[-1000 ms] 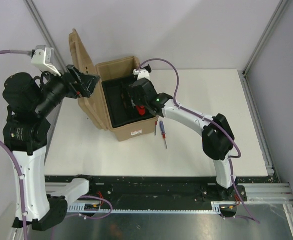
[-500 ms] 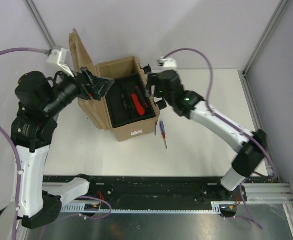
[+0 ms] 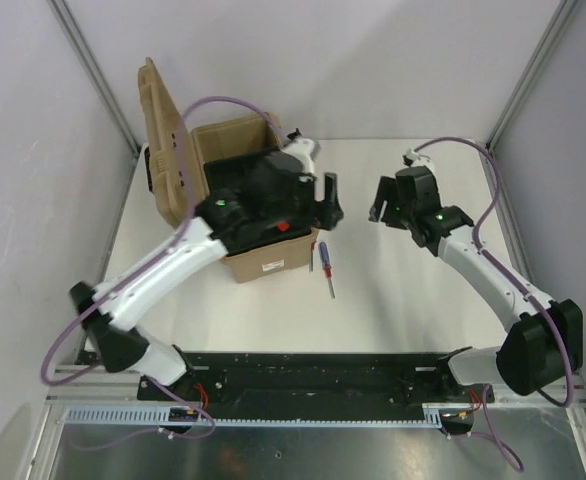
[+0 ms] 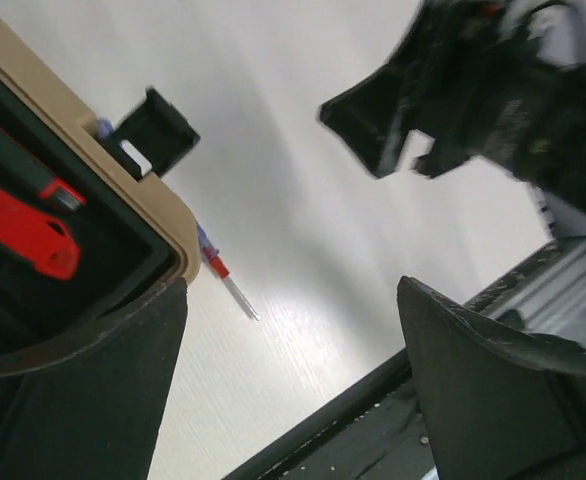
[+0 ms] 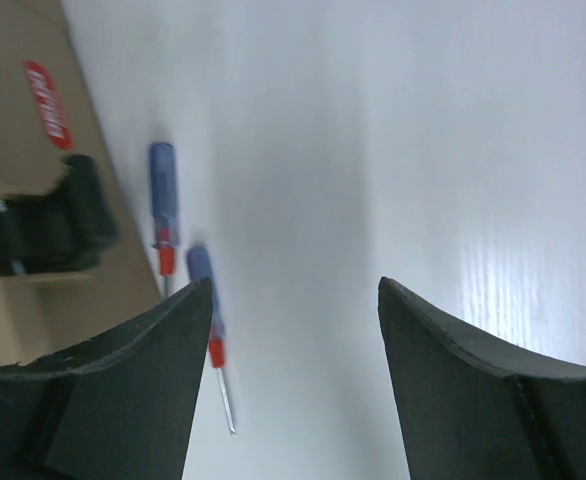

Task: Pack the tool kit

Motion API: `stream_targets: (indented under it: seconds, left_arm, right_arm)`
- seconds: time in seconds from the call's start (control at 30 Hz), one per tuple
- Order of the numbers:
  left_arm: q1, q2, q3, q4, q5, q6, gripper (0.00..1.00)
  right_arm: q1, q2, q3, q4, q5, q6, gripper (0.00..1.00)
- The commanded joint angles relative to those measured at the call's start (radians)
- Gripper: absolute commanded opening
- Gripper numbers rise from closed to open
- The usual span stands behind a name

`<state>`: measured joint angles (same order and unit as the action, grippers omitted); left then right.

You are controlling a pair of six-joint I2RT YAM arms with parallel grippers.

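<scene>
Tan plastic is what is seen first: the toolbox (image 3: 269, 264) is set on the white table (image 3: 413, 300), left of centre, with its lid (image 3: 163, 130) swung up and stood upright on the far-left side. In the left wrist view a black inner tray (image 4: 113, 225) is shown inside the rim, and a red-handled tool (image 4: 18, 222) is laid in it. A black latch (image 4: 156, 130) is hung on the outside wall.

Over the box's near-right corner the left gripper (image 4: 291, 290) is held, its fingers spread wide and nothing caught between them; one finger is placed over the box edge, the other over bare table. Out to the right, well apart from the box, the right gripper (image 5: 293, 285) is poised above the table, its fingers likewise parted and nothing gripped.

Between box and right gripper, two blue-red screwdrivers are left lying on the table: the shorter screwdriver (image 5: 163, 195) just beside the box wall, the longer screwdriver (image 5: 205, 300) close alongside it.
</scene>
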<state>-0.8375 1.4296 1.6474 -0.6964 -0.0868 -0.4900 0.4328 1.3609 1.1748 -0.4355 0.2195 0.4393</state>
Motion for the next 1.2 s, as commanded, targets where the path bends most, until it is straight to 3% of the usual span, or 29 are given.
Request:
stream_targets:
  seconds: [0.0,0.1,0.23,0.67,1.0,1.17]
  left_arm:
    - [-0.085,0.116,0.012,0.013,-0.201,-0.088,0.86]
    - [-0.136,0.232,0.03,0.016,-0.273,-0.063,0.79]
    - [-0.21,0.375,0.052,0.019,-0.42,-0.022,0.78]
    - [-0.224,0.66,0.055,0.03,-0.497,-0.169,0.84]
    - [-0.192,0.727,0.009,0.042,-0.486,-0.281,0.8]
    - [-0.16,0.717,-0.061,0.085,-0.451,-0.275,0.68]
  right_arm:
    - [-0.095,-0.133,-0.087,-0.018,-0.077,0.056,0.71]
    - [-0.156,-0.184,-0.165,-0.013,-0.114,0.064,0.7]
    - [-0.221,-0.235,-0.239,-0.01,-0.15,0.07,0.7]
    - [-0.349,-0.284,-0.291,-0.054,-0.222,0.035,0.69]
    - [-0.356,-0.289,-0.291,-0.081,-0.257,0.041,0.68]
    - [-0.356,-0.284,-0.293,-0.084,-0.255,0.053,0.67]
